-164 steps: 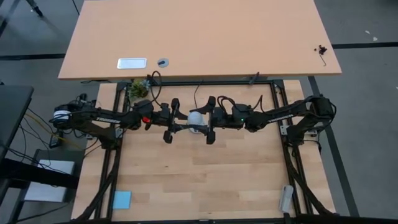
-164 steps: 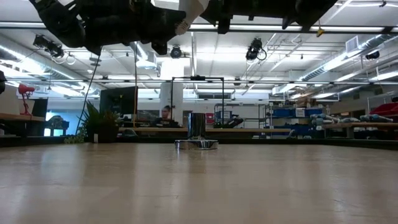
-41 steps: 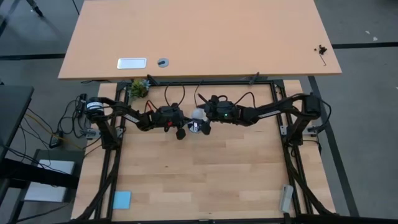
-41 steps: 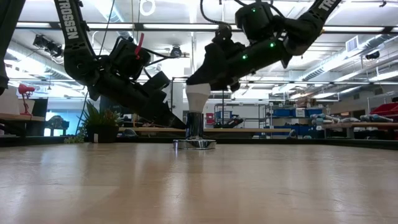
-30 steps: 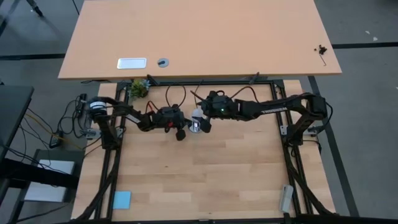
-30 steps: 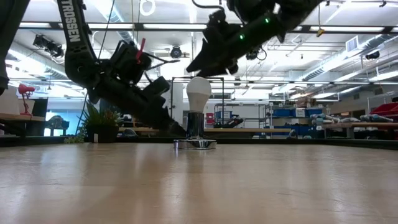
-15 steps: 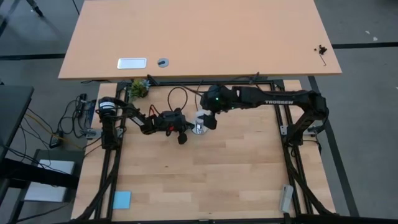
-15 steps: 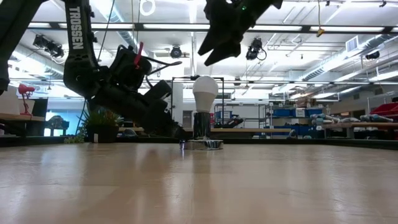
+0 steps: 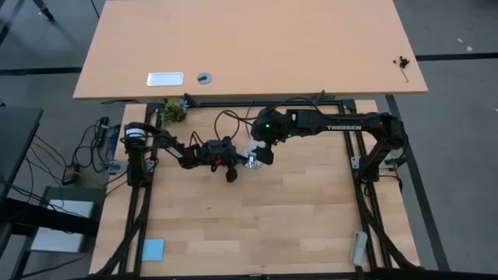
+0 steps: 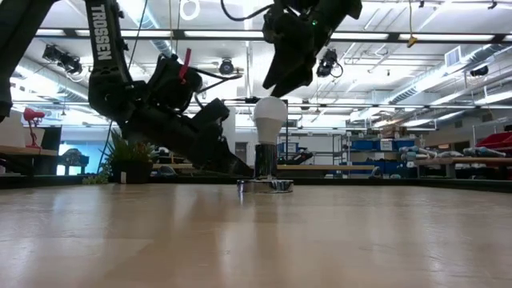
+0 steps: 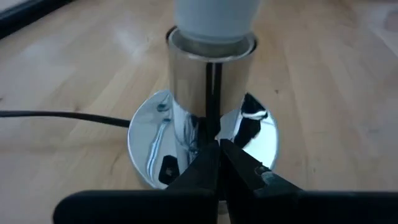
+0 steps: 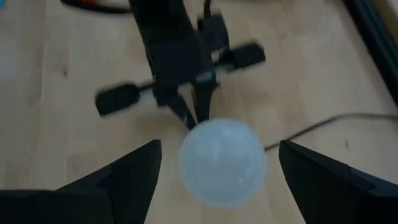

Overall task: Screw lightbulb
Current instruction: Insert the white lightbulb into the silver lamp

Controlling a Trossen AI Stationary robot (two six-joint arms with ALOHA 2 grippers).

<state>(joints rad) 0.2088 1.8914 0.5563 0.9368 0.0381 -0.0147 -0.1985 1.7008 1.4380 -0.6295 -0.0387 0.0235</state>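
Observation:
The white frosted lightbulb [image 10: 270, 114] stands upright in a shiny cylindrical socket [image 10: 266, 164], whose round silver disc base [image 11: 149, 146] lies flat on the wooden table. My right gripper [image 12: 222, 180] hangs open just above the lightbulb [image 12: 222, 162], pointing down, one finger on each side and clear of the glass. My left gripper [image 11: 219, 152] is shut and reaches in low from the table's left, at the foot of the socket [image 9: 250, 162]. My left gripper has its shut fingertips [image 11: 211, 163] on the near part of the socket's disc base [image 11: 245, 134], right at the foot of the cylinder. The fingers come slanting down from the table's left. The disc lies flat on the table and the socket stands upright.
A black cord [image 11: 62, 116] runs from the socket across the table. A blue pad [image 9: 152, 249] lies at the near left corner and a grey object [image 9: 358, 247] at the near right. A larger desk [image 9: 249, 47] stands beyond the far edge.
My right gripper, open throughout, has tipped from slanting to pointing down over the bulb. My left gripper has moved a little toward the table's right, and the socket with the bulb has slid that way with it, staying upright.

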